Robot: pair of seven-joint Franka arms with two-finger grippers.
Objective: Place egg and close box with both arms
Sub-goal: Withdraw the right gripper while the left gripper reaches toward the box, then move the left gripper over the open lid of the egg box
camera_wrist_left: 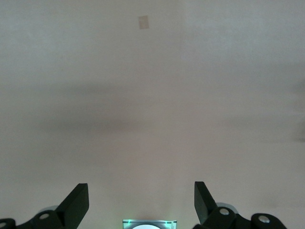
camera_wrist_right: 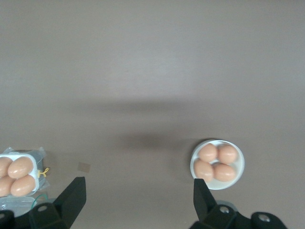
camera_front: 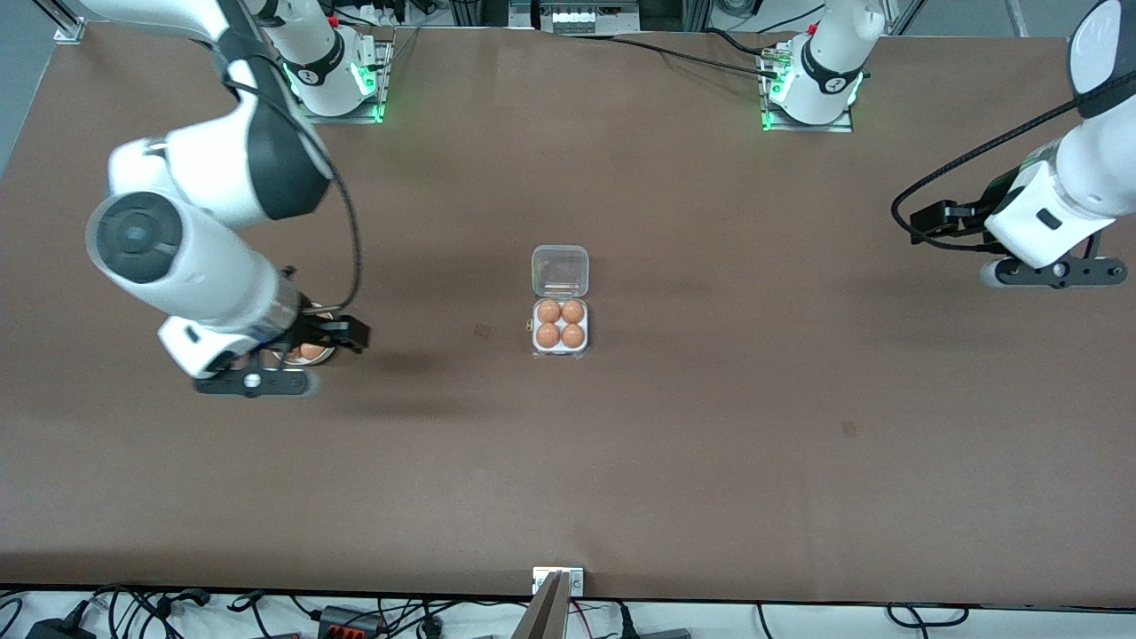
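From my station I see the box [camera_front: 560, 302] in the middle of the tabletop [camera_front: 710, 426] with its clear lid [camera_front: 560, 270] folded flat open on the side farther from the front camera, and all four hollows appear filled with orange-brown eggs [camera_front: 561, 323], so I judge the placing is done and closing the lid is what remains. My right tool [camera_wrist_right: 138, 200] hangs over the white bowl [camera_wrist_right: 240, 164] toward the right arm's end of the tabletop, fingers spread and pinching nothing; four more eggs sit in that bowl. My left tool [camera_wrist_left: 141, 202] hovers over bare tabletop at the left arm's end, well apart from the box, also spread and empty. The risks I see from here are these: the box looks light and unanchored, so if one tool pushes the lid over without the other steadying the base, the whole case could slide or tip and spill eggs. The lid is clear and lies flat, so a fingertip may skate over its edge rather than catch under it, or press it down and lever the base up. An egg standing proud in its hollow could be cracked if the lid is forced shut. I cannot make out the hinge or the latch in any view, so I may be misjudging how much press the snap needs. Both arms converging on so small a box also invites a collision between tools.
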